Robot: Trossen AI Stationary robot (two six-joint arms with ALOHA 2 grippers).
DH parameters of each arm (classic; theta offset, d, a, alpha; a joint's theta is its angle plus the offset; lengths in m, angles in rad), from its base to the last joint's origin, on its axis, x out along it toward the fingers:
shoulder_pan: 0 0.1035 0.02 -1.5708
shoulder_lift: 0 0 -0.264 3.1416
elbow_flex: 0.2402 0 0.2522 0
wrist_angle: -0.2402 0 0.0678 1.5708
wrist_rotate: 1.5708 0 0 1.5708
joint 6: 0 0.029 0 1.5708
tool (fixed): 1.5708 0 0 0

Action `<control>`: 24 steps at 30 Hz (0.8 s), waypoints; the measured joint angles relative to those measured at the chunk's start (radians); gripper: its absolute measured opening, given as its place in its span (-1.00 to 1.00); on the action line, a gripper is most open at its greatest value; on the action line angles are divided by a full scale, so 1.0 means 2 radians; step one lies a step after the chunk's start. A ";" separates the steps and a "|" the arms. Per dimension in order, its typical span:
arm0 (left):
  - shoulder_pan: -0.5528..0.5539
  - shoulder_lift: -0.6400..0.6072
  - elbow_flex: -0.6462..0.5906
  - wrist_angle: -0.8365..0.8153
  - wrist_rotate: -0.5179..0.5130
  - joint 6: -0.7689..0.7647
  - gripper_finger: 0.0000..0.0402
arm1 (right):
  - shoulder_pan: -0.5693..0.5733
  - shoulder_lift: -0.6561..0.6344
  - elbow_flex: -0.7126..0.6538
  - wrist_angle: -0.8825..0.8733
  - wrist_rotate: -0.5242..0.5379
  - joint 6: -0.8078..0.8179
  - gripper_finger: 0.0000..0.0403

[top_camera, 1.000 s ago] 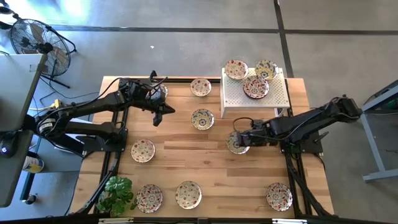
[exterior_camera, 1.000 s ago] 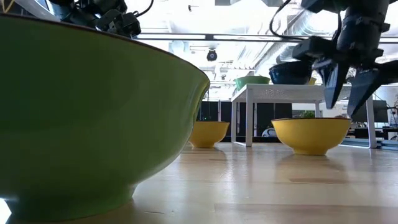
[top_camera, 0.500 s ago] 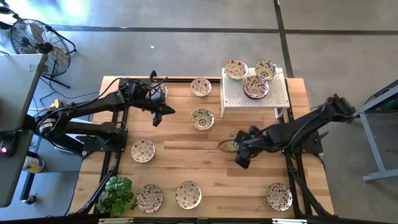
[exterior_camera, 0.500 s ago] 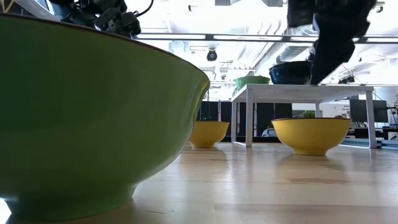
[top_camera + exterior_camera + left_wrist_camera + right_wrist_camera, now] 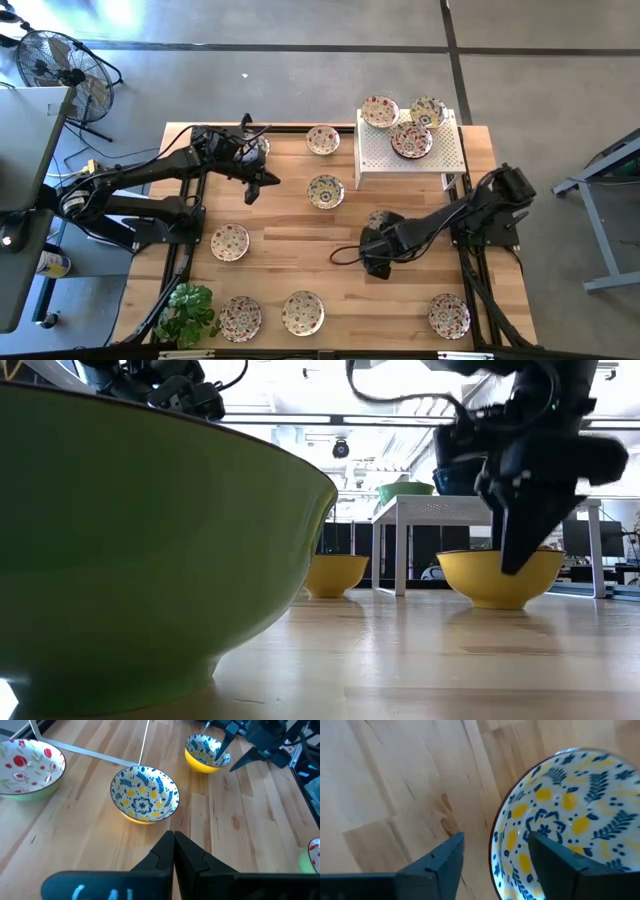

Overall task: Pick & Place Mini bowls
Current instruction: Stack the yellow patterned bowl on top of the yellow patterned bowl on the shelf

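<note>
Three bowls [image 5: 400, 128] crowd the white stand [image 5: 440, 155]; right tool [image 5: 495, 852] gapes over a yellow-blue bowl [image 5: 565, 820].

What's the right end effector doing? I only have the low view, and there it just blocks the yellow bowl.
Observer: It's open and straddling the rim of that mini bowl. The right end effector has one finger over the table and the other over the bowl's blue-and-yellow inside.
Operator: Gripped?
Observer: No. The right wrist view shows a gap on each side of the rim.
Operator: Left arm?
Observer: The left end effector is shut and empty. The high view puts it above the table's far-left part.
</note>
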 joint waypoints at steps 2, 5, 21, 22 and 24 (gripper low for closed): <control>0.000 0.000 0.000 -0.003 0.000 0.003 -1.00 | 0.000 0.011 0.000 0.000 0.002 0.008 -0.10; 0.000 0.000 0.000 -0.002 0.000 0.004 -1.00 | -0.002 0.023 0.000 0.001 0.000 0.023 -0.33; 0.000 0.000 0.000 0.003 0.001 0.008 -1.00 | -0.007 0.016 0.119 -0.077 -0.059 -0.011 -0.96; 0.000 0.000 0.000 0.003 0.000 0.008 -1.00 | -0.007 0.014 0.134 -0.090 -0.059 -0.016 -0.96; 0.000 0.000 0.000 0.003 -0.002 0.008 -1.00 | -0.008 0.012 0.169 -0.124 -0.062 -0.027 -0.95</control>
